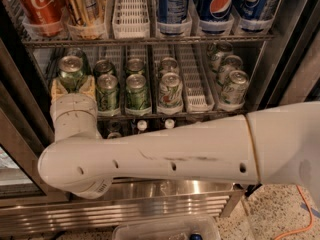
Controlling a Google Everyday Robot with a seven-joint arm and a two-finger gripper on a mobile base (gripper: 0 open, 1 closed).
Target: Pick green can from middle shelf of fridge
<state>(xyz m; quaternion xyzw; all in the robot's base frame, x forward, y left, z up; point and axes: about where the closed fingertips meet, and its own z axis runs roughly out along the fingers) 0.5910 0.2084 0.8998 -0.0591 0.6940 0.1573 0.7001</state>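
Cam looks dn past end effector (pixel 73 85) into fridge (pixel 175 204).
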